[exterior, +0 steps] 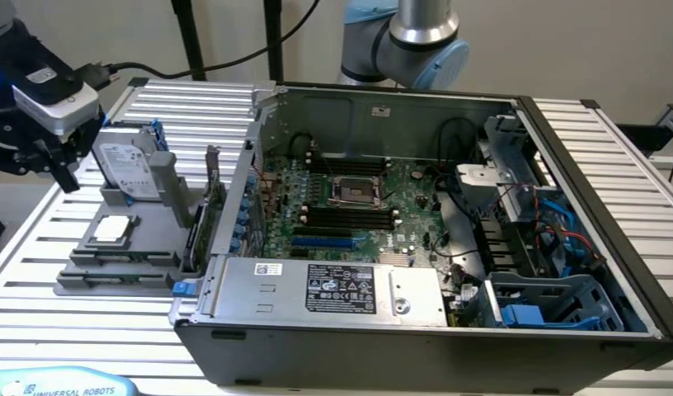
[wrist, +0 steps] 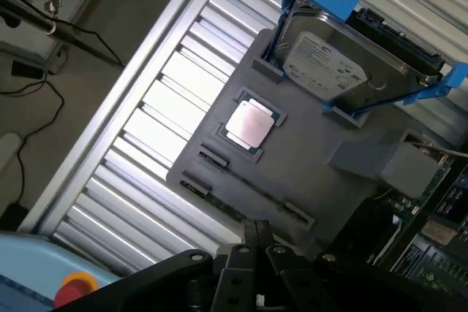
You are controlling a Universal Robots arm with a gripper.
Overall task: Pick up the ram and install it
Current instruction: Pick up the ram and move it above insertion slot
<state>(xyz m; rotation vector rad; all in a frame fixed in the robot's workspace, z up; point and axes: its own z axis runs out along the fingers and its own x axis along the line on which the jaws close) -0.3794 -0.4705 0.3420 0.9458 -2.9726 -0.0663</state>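
The ram [wrist: 225,205] is a thin green stick lying on edge in a slot along the outer rim of the grey fixture [wrist: 314,173]. My gripper [wrist: 254,230] hovers above that rim, close to the ram, shut with nothing in it. In the exterior view the gripper [exterior: 59,172] hangs at the left, above and beside the fixture [exterior: 78,285]. The open computer case [exterior: 425,330] lies on its side, and the black memory slots [exterior: 342,216] on its motherboard show below the processor socket.
On the fixture stand a silver hard drive in a blue frame [wrist: 329,67] and a square silver processor chip [wrist: 250,123]. An upright card [exterior: 208,210] stands between the fixture and the case wall. A ribbed metal table [exterior: 50,330] carries everything; cables lie on the floor.
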